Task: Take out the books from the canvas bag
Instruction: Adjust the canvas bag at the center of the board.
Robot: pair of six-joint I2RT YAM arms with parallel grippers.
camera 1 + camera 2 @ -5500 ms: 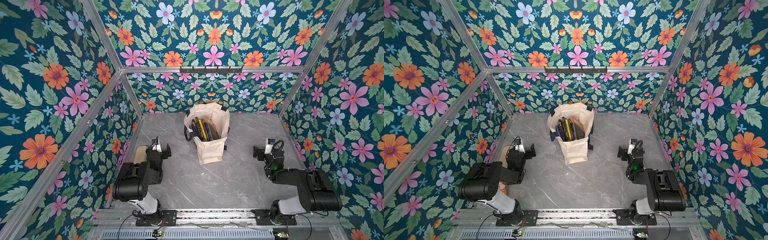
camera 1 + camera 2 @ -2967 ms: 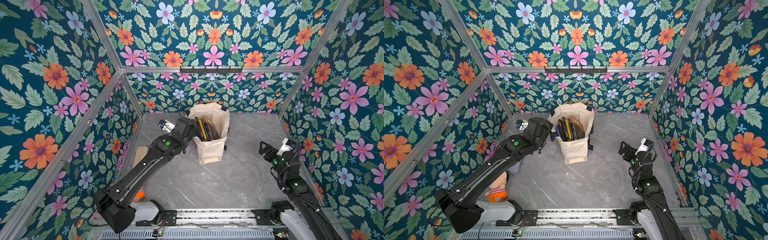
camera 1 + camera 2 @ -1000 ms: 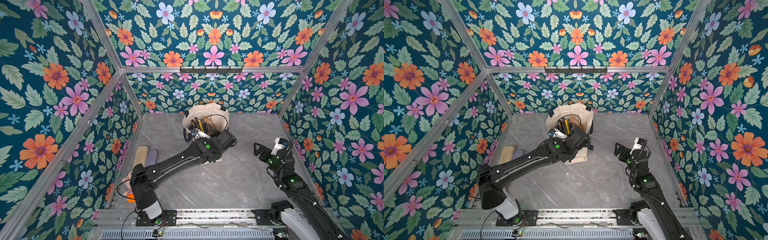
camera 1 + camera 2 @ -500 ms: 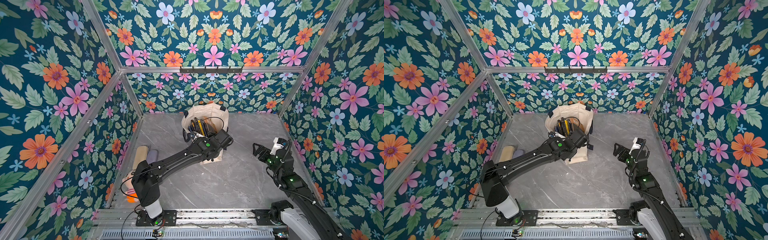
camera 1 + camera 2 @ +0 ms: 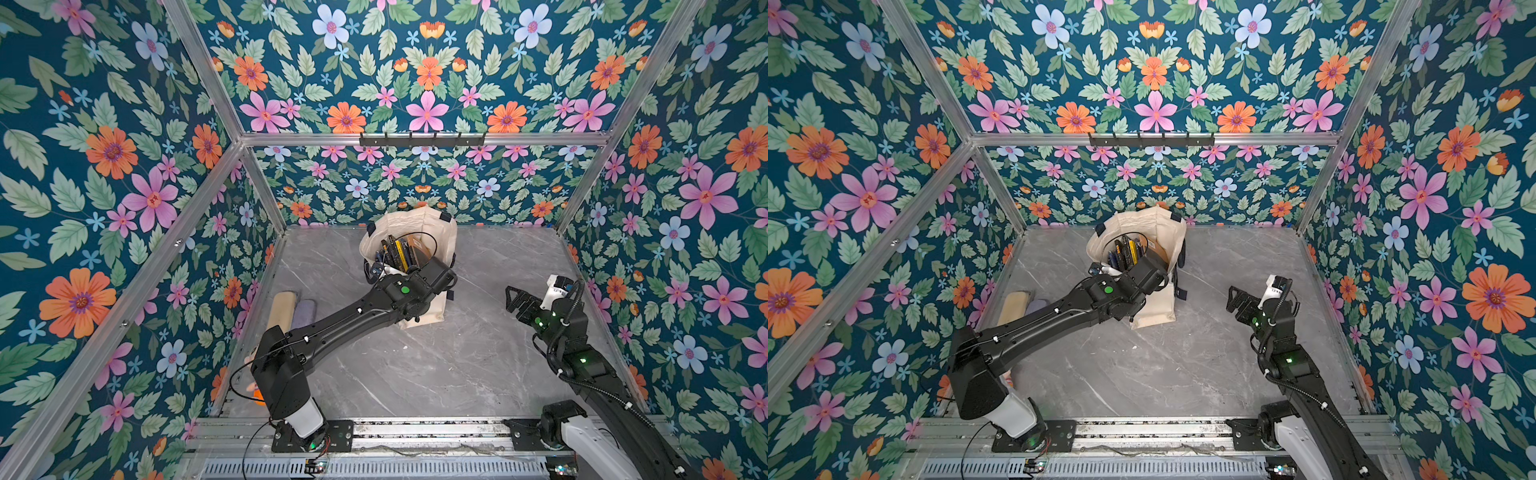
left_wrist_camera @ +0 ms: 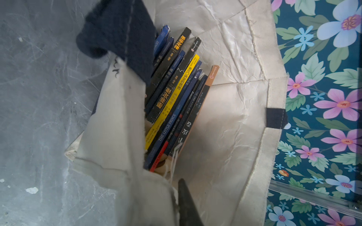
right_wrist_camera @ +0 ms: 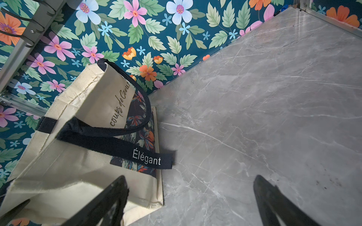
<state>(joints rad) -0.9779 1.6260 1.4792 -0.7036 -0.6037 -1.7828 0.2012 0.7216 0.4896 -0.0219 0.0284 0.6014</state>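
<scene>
The cream canvas bag [image 5: 415,224] [image 5: 1154,226] stands upright at the back middle of the grey table, dark handles hanging. Several books [image 5: 399,253] [image 5: 1127,251] [image 6: 176,94] stand spine-up inside it, leaning together. My left gripper [image 5: 409,274] [image 6: 176,183] is shut on the bag's near rim: one dark finger [image 6: 186,199] lies inside the bag and the canvas [image 6: 125,137] covers the other. My right gripper [image 5: 513,299] [image 5: 1235,299] [image 7: 190,182] hangs open over bare table to the right of the bag [image 7: 68,176], holding nothing.
A tan roll [image 5: 282,309] and a purple one [image 5: 303,313] lie by the left wall, with something orange [image 5: 257,399] behind the left arm's base. A hook rail [image 5: 422,139] runs along the back frame. Flowered walls close in three sides.
My left gripper's jaws have closed onto the bag's near rim, and the bag's mouth now stands a little wider. The right arm has hardly moved.
</scene>
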